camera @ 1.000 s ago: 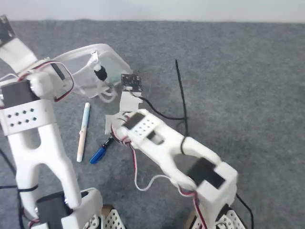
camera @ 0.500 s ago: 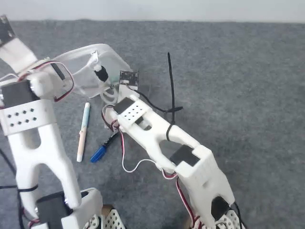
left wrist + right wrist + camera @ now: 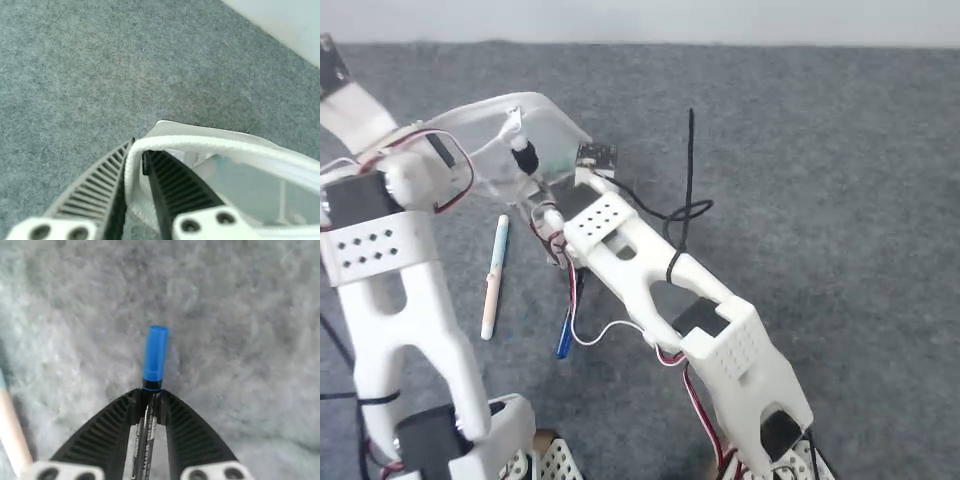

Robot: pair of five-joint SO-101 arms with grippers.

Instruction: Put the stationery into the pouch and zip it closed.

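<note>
High view: a clear pouch (image 3: pixel 535 125) is held up over the grey carpet (image 3: pixel 820 200). The left jaws are clenched on its white zip rim (image 3: pixel 200 145), evidently to hold the mouth raised and open. The right jaws grasp a blue-capped marker (image 3: pixel 155 357) by the barrel, cap projecting past their tips, near the pouch's open side and apparently ready to go in. A pale blue pen (image 3: pixel 495 275) lies just beside the pouch, not yet collected.

Right wrist turned; marker (image 3: pixel 563 338) held just above carpet (image 3: pixel 820 200), cap projecting past fingers (image 3: pixel 110 425).
</note>
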